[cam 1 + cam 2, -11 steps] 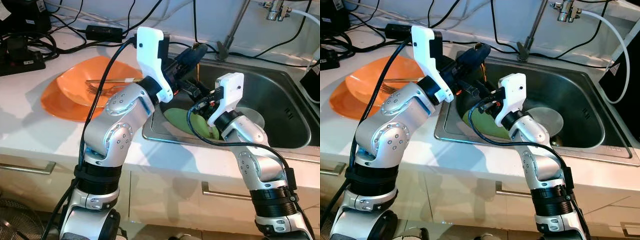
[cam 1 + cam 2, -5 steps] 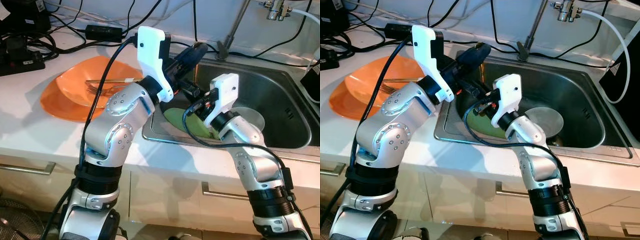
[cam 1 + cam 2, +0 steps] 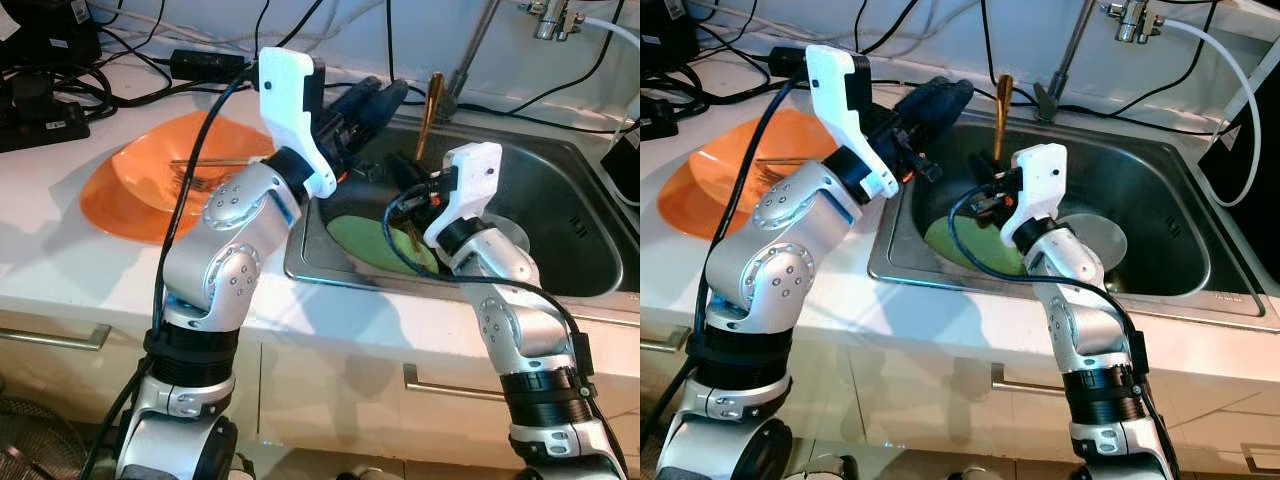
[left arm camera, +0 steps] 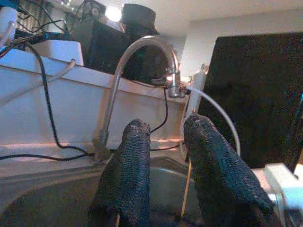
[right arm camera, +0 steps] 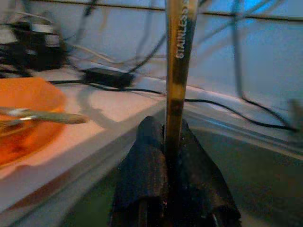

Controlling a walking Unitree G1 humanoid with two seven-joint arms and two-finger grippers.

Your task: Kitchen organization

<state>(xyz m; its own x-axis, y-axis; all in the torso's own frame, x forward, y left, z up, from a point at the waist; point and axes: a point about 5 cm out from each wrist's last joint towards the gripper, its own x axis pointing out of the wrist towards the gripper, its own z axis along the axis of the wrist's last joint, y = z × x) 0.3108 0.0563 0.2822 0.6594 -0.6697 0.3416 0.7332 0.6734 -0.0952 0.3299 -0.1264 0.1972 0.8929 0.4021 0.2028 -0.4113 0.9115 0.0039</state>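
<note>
So the right gripper has its two black fingers clamped tight on a gold stainless-steel utensil handle, holding it upright over the steel sink, above a green plate. The left gripper hangs near the sink's left edge, fingers slightly apart, holding nothing. An orange bowl with cutlery sits on the white counter.

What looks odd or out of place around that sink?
Cables sprawl over the counter close to the sink. The right gripper holds a utensil upright above the green plate lying in the sink.
</note>
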